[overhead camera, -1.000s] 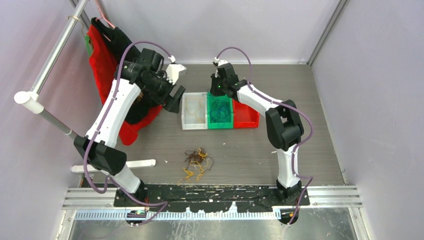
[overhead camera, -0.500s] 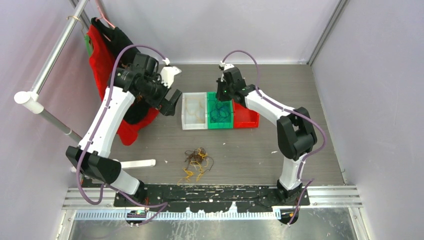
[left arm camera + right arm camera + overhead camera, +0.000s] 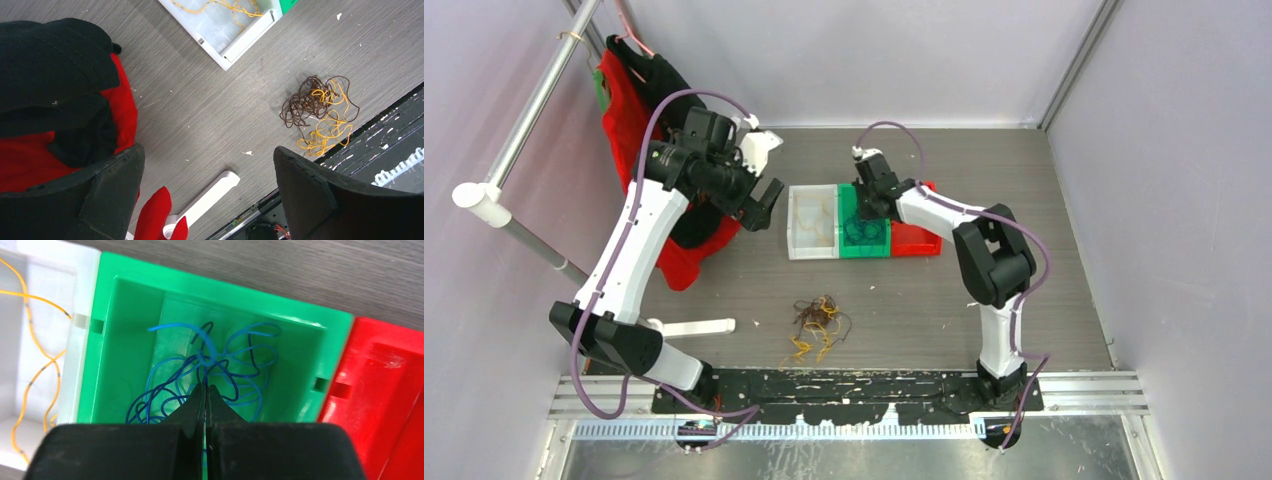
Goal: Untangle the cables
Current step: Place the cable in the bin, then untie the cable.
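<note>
While the left gripper (image 3: 207,167) is held high over the grey wood-grain tabletop (image 3: 1044,290) with its fingers spread wide, the right gripper (image 3: 205,392) is held inside the green plastic bin (image 3: 225,287) with its fingers pressed together. Thin blue looped cables (image 3: 210,357) are piled in that bin right at the fingertips; whether a strand is pinched cannot be told. A yellow-orange wiry cable (image 3: 50,358) is laid in the white plastic bin (image 3: 75,255) to the left, and a red plastic bin (image 3: 385,370) is set to the right. The small tangle of dark brown and yellow-orange cables (image 3: 819,325) is found on the tabletop nearer the arm bases, well apart from the bins.
</note>
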